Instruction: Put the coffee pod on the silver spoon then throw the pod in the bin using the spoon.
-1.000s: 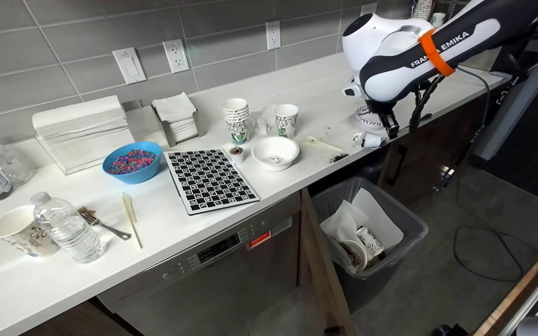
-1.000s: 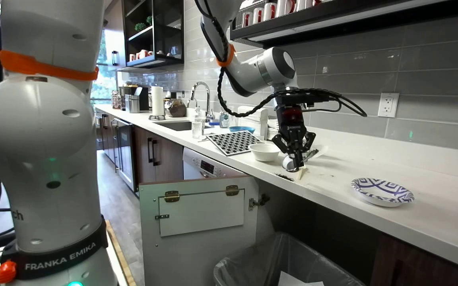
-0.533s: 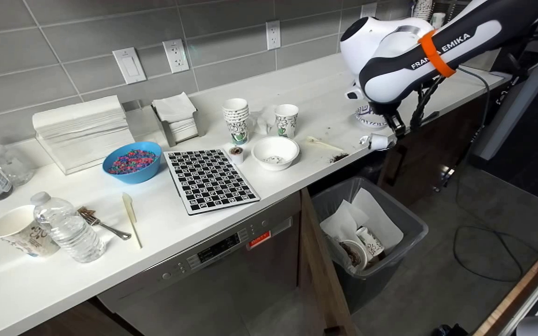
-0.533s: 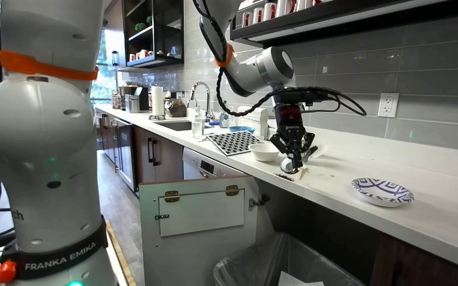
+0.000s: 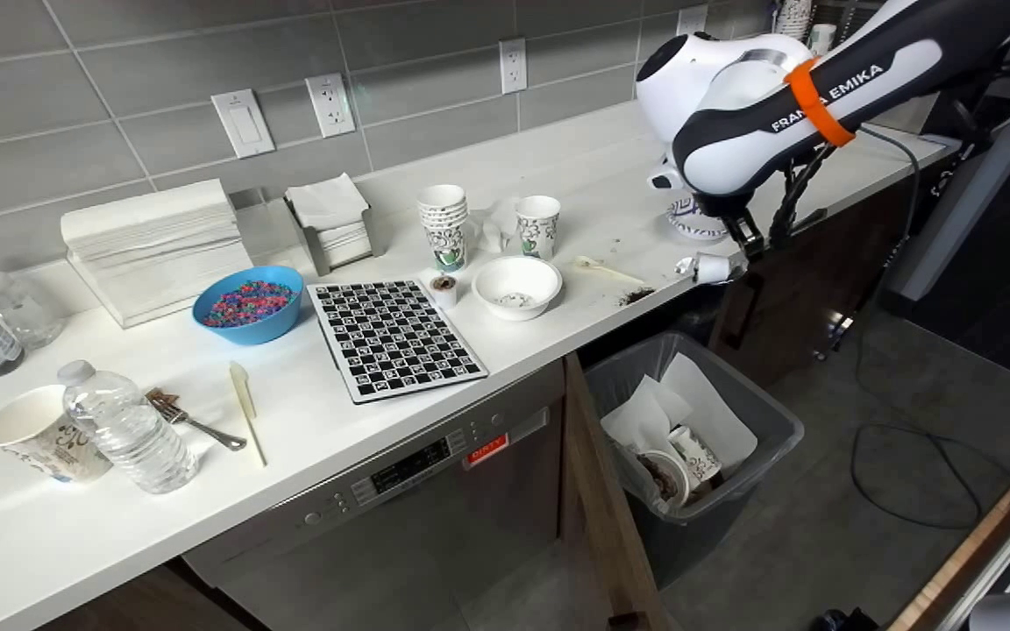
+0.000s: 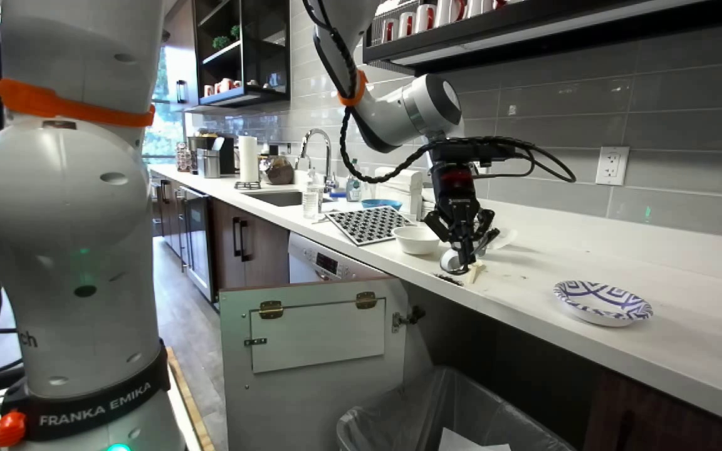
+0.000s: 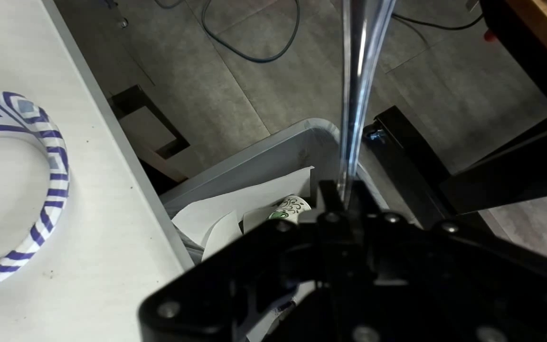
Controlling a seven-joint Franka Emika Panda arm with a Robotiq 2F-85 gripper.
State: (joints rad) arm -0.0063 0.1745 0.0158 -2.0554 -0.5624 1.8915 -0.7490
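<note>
- The black claw [image 7: 344, 192] is low over the front edge of the white desk [image 5: 303, 421], jaws pinching the handle of a slim silver metal spoon [image 7: 360, 71].
- A small white cup-shaped coffee pod [image 5: 714, 268], crumpled silver foil [image 5: 686, 265] at its left, sits at the spoon's bowl end, just left of the claw in an exterior view; I cannot tell whether it touches the desk.
- Left of the pod: a dark scatter of coffee grounds [image 5: 636, 296] and a flat cream-coloured utensil [image 5: 606, 268].
- Well below the desk top, on the near side, stands a dark grey rectangular bin [image 5: 685, 536] lined with a plastic bag, beside an open brown wooden door [image 5: 606, 508]. It holds white paper sheets [image 5: 711, 407] and a patterned paper cup [image 5: 695, 456].
- In an exterior view, a white paper bowl with a blue-purple pattern [image 6: 602, 300] is right of the claw, well apart.
- Farther left on the desk: a round white bowl [image 5: 505, 276], with a leaf-patterned paper cup [image 5: 537, 228] just beyond it.
- Between that white bowl and a black-and-white checkered board [image 5: 395, 337] stands an upright white pod with a brown top [image 5: 444, 295].
- A blue bowl of multicoloured bits [image 5: 255, 333] is just left of the board.
</note>
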